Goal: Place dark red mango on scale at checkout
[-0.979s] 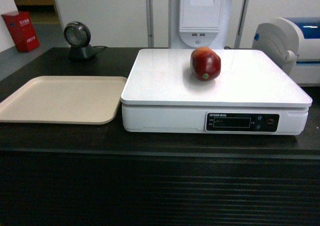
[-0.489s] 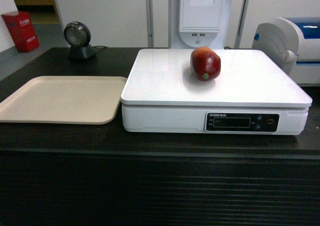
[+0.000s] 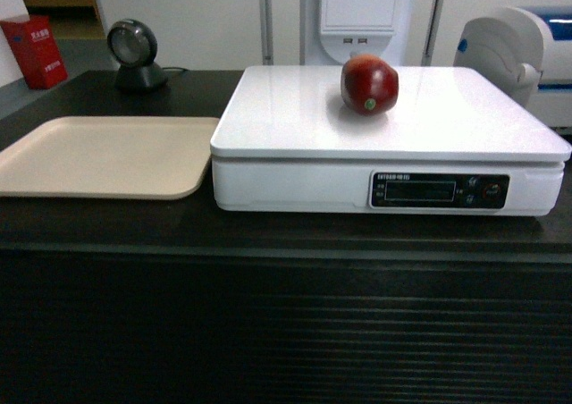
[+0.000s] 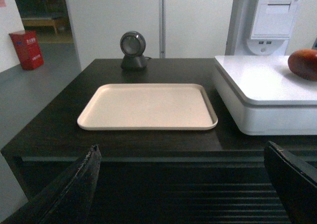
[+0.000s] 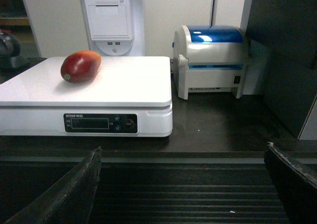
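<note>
One beige tray (image 3: 103,156) lies at the left of the black checkout (image 3: 286,243), and behind it we see a small round scanner (image 3: 132,54) on its stand, with a red box (image 3: 34,51) on the floor further back. Just beside the tray, to its right, sits the white scale (image 3: 386,140), its black display strip (image 3: 440,190) facing us. The dark red mango (image 3: 369,85) rests on the scale's platform, toward the back and near the middle, with nothing touching it. Behind the scale stands a white receipt printer unit (image 3: 359,15), and at the far right a white and blue label printer (image 5: 212,60) sits on the counter beside the scale. From our left wrist camera the left gripper (image 4: 183,184) shows two dark fingers spread wide apart with nothing between them, held low before the tray. Our right gripper (image 5: 183,184) is likewise spread apart and empty, low in front of the ribbed counter front, right of the scale
</note>
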